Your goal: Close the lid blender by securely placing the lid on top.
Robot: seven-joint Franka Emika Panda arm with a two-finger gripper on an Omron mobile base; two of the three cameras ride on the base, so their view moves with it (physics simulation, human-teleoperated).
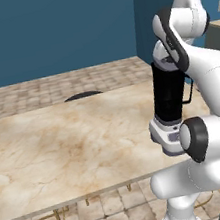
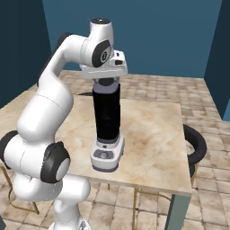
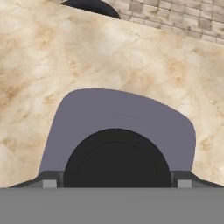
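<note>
The gripper stands directly over the blender, its two fingertips pinching the lid on both sides of the dark round centre. The lid sits just below the hand, at the jar's mouth. I think it must go straight down and stay level, and the hand should release only when the lid sits flat.

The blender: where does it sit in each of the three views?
Left base view: blender right of centre, at the marble table's near edge, partly behind the arm.
Right base view: centre, upright under the hand.
Hand view: I see the lid from above, not the jar.
Shared landmark: the dark round stool.
</note>
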